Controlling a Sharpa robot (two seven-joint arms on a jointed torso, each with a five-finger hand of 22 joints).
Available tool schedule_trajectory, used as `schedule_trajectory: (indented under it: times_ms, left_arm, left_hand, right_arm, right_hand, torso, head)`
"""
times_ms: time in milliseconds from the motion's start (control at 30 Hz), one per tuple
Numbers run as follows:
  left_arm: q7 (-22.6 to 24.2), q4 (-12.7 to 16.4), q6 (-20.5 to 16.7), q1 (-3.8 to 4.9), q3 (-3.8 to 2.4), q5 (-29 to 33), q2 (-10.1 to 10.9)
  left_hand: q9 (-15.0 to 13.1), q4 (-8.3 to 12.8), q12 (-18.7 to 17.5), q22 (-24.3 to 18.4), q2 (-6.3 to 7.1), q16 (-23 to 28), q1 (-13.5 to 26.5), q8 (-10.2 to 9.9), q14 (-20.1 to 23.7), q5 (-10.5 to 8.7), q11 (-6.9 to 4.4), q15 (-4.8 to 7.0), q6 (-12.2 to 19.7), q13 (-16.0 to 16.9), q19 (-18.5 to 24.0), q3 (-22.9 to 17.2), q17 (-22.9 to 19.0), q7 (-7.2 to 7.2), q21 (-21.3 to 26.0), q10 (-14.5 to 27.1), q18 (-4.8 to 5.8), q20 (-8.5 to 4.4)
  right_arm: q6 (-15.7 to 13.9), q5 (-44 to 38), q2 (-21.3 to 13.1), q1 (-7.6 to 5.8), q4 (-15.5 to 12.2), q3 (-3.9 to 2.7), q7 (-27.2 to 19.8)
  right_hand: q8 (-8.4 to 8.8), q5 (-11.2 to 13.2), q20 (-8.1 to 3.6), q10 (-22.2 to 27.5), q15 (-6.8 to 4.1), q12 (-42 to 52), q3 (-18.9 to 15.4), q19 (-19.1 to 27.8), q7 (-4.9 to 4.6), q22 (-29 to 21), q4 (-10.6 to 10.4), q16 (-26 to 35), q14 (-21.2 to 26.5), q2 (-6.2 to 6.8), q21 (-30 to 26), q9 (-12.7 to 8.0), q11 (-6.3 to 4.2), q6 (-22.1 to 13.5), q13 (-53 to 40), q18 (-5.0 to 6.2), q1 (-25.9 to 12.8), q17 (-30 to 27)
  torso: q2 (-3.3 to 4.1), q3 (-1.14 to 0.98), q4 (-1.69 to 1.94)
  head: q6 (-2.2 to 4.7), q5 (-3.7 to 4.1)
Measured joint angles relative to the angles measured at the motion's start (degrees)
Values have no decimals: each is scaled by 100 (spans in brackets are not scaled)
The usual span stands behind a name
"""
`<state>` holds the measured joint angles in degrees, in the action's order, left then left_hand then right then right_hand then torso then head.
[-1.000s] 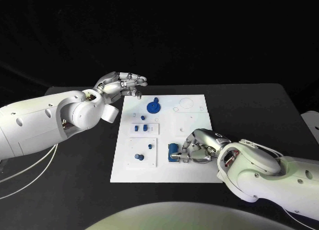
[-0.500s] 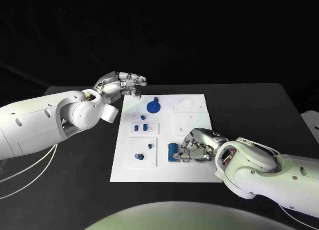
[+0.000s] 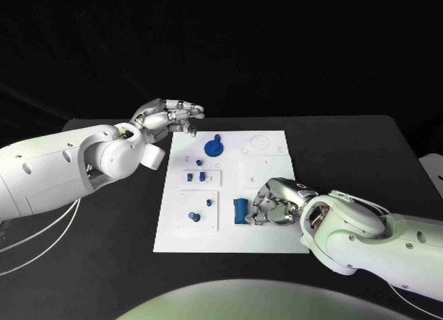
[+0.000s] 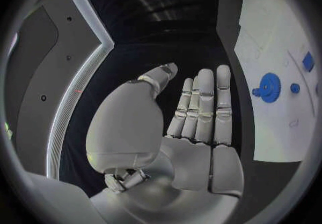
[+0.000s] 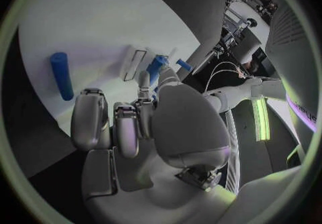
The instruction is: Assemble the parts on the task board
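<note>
The white task board (image 3: 264, 230) lies in the middle of the table. A blue cylinder (image 3: 240, 210) lies flat on its near part. My right hand (image 3: 276, 204) hovers just right of the cylinder with its fingers bent down; the right wrist view shows the cylinder (image 5: 61, 75) lying apart from the fingers (image 5: 88, 119). A blue gear (image 3: 214, 147) stands at the board's far side, and small blue parts (image 3: 194, 177) sit on raised plates. My left hand (image 3: 169, 116) hangs over the board's far left corner, its fingers (image 4: 201, 103) straight and holding nothing.
Two more small blue pieces (image 3: 192, 216) sit on the near left plate. The black table (image 3: 356, 153) spreads on both sides of the board. The left wrist view shows the gear (image 4: 270, 86) and the board (image 4: 268, 31) off to the hand's side.
My right hand has drawn back a little from the blue cylinder, which now shows more fully beside its fingers. The left arm has stayed still.
</note>
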<state>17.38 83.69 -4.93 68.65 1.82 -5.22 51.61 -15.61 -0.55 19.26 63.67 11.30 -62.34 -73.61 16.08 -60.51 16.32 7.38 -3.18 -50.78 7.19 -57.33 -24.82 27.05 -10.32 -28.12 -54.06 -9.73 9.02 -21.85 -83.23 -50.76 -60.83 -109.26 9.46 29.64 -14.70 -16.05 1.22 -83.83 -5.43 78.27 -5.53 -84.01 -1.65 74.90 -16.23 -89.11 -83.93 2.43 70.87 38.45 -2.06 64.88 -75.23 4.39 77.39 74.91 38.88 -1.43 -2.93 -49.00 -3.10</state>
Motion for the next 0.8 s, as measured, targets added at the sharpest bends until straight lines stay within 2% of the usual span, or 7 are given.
schedule_trajectory:
  times_ms: [200, 367, 633, 800]
  left_arm:
    - [-2, 1, -1, 0, 0, 0, 18]
    - [-4, 1, -1, 0, 1, 0, 19]
    - [-5, -1, -1, 0, 2, 0, 19]
    - [-5, -1, -1, -1, 5, 0, 22]
  left_hand:
    - [0, 0, 0, 0, 0, 0, 0, 0, 0, 0, 0, 0, 0, 0, 0, 0, 0, 0, 0, 0, 0, 0]
    - [0, 0, 0, -9, 0, 0, 0, 0, 0, 0, 0, 0, 0, 0, 0, 0, -7, 0, 0, 0, 0, 0]
    - [0, 0, 0, -9, 0, 0, 0, 0, 0, 0, 0, 0, 0, 0, 0, 0, -7, 0, 0, 0, 0, 0]
    - [0, 0, 0, -9, 0, 0, 0, 0, 0, 0, 0, 0, 0, 0, 0, 0, -7, 0, 0, 0, 0, 0]
  right_arm:
    - [58, -1, -42, -2, -12, -4, 12]
    - [79, 7, -47, -2, -28, -4, 5]
    - [21, 7, -213, -7, -92, -4, -9]
    - [-115, 0, -562, -132, -157, -3, -18]
  right_hand:
    - [20, 45, 0, -11, 0, 0, -80, 0, 0, 1, -46, 0, 0, 62, 0, -7, -11, 0, 0, 0, 56, 0]
    - [52, 187, 0, -21, -2, -68, -237, 0, -31, 5, -61, 0, 1, 193, 0, -14, -21, 31, 53, 0, -93, 0]
    - [84, 193, 1, -22, -3, -123, -284, 0, -31, 4, -45, 0, 1, 171, -6, -20, -22, 31, 10, 0, -177, 0]
    - [102, 96, 1, -22, -2, -226, -323, 0, -43, 4, -38, 0, 2, 172, -100, -21, -22, 18, 2, 0, -178, 0]
  torso:
    - [0, -3, -2]
    - [0, -4, -3]
    - [0, -4, -3]
    - [-4, -3, -6]
  head:
    - [-7, -7]
    - [-8, -8]
    - [1, 16]
    - [16, 58]
